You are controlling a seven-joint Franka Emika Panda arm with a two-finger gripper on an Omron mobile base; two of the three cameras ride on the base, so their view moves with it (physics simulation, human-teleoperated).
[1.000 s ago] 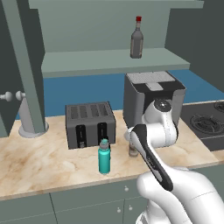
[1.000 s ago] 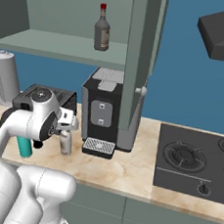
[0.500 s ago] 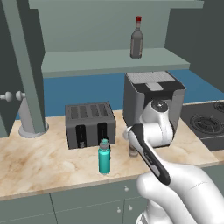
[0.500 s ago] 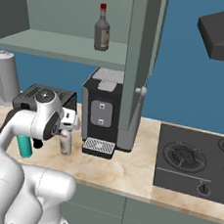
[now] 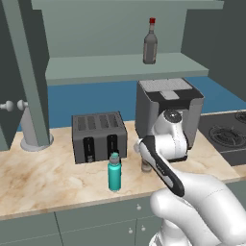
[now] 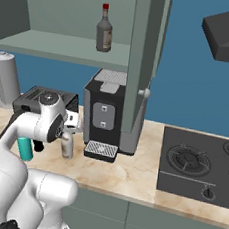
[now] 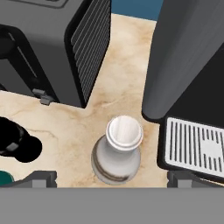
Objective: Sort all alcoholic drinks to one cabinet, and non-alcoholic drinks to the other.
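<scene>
A pale cream bottle (image 7: 117, 154) stands on the marble counter between the toaster and the coffee machine, seen from straight above. My gripper (image 7: 113, 178) hovers over it, open, with one fingertip to each side and nothing held. From the right base view, the gripper (image 6: 73, 127) sits just above that cream bottle (image 6: 67, 145). The teal flask (image 5: 114, 172) stands close by to its left. The dark grey bottle with a red cap (image 5: 150, 43) stands on the open cabinet shelf (image 5: 120, 66).
The black toaster (image 5: 98, 137) and the coffee machine (image 5: 168, 108) flank the cream bottle closely, with the drip tray (image 7: 197, 146) beside it. A grey cylinder (image 5: 32, 129) stands at the far left. The stove (image 6: 198, 166) lies to the right. An open cabinet door (image 6: 145, 64) hangs above the coffee machine.
</scene>
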